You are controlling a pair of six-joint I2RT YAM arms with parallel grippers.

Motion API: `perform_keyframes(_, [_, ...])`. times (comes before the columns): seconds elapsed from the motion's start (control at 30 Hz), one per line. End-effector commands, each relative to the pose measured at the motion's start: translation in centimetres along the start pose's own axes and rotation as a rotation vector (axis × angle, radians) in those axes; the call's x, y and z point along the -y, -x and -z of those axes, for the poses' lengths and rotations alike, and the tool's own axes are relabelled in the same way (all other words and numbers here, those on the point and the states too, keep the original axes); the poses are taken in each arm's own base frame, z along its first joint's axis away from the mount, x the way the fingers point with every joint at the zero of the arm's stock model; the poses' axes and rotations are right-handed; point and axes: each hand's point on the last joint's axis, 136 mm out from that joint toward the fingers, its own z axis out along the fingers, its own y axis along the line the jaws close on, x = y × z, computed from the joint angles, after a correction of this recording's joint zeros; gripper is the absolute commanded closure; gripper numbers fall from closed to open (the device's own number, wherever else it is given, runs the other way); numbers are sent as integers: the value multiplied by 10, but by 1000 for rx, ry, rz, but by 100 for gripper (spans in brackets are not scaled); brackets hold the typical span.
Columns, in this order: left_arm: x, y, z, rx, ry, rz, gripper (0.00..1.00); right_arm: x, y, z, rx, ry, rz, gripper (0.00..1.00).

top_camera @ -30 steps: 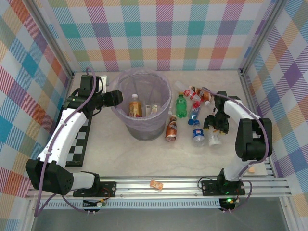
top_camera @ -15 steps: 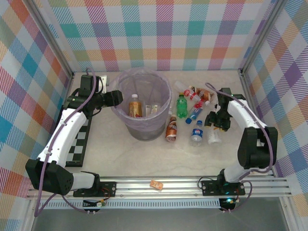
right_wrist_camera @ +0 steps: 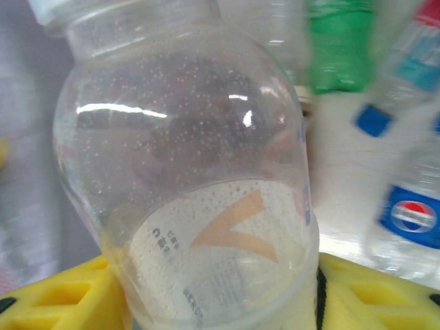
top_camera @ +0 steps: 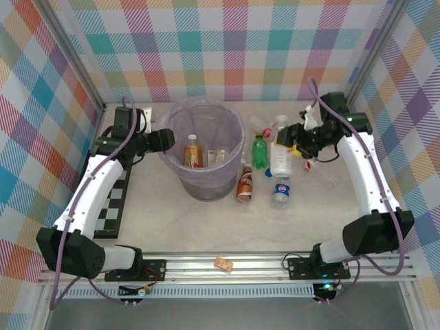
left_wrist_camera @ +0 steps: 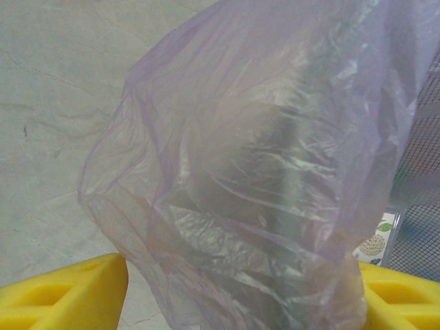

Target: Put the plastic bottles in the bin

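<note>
Pastel plaid walls (top_camera: 234, 48) enclose a pale marbled tabletop (top_camera: 206, 227) edged by an aluminium rail (top_camera: 240, 265).

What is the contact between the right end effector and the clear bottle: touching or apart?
Touching. The right wrist view shows the clear bottle pressed between both yellow fingers of the right end effector.

the clear bottle (right_wrist_camera: 185, 158) held tight in the right claw (right_wrist_camera: 220, 295) runs off the top and bottom edges, so most of its cap and its base are cut off. past it, away from the claw, a green bottle (right_wrist_camera: 340, 41) and a blue-capped bottle (right_wrist_camera: 405, 75) are blurry, and the pepsi bottle (right_wrist_camera: 412, 220) is cut by the side edge. in the wide gap of the left claw (left_wrist_camera: 240, 295), the lilac bag (left_wrist_camera: 261, 172) hides all but a dim grey shape behind it.
</note>
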Motion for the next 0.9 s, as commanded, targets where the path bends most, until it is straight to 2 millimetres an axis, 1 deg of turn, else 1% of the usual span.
perform_keyframes(0.0, [-10, -2, 5, -7, 30, 5, 30, -59, -16, 20, -51, 157, 17, 42])
perform_keyframes(0.03, [-10, -2, 5, -6, 30, 4, 30, -72, -16, 22, -51, 178, 38, 42])
perform_keyframes(0.1, [-10, -1, 7, 5, 30, 5, 30, -91, -16, 21, -60, 210, 66, 43])
perform_keyframes(0.27, [-10, -1, 8, 4, 28, 6, 30, -139, -15, 9, -100, 318, 128, 45])
perform_keyframes(0.4, [-10, -1, 9, 7, 26, 8, 30, -168, -13, -7, -133, 354, 166, 46])
perform_keyframes(0.47, [-10, -2, 7, 3, 25, 10, 30, -180, -9, -17, -140, 366, 179, 46])
perform_keyframes(0.6, [-10, -1, 7, 3, 25, 10, 30, -190, -1, -41, -153, 355, 178, 47])
perform_keyframes(0.77, [-10, -1, 8, 6, 26, 10, 30, -189, 9, -80, -168, 300, 164, 47])
perform_keyframes(0.87, [-10, -1, 7, 5, 25, 13, 30, -181, 12, -103, -172, 231, 153, 47])
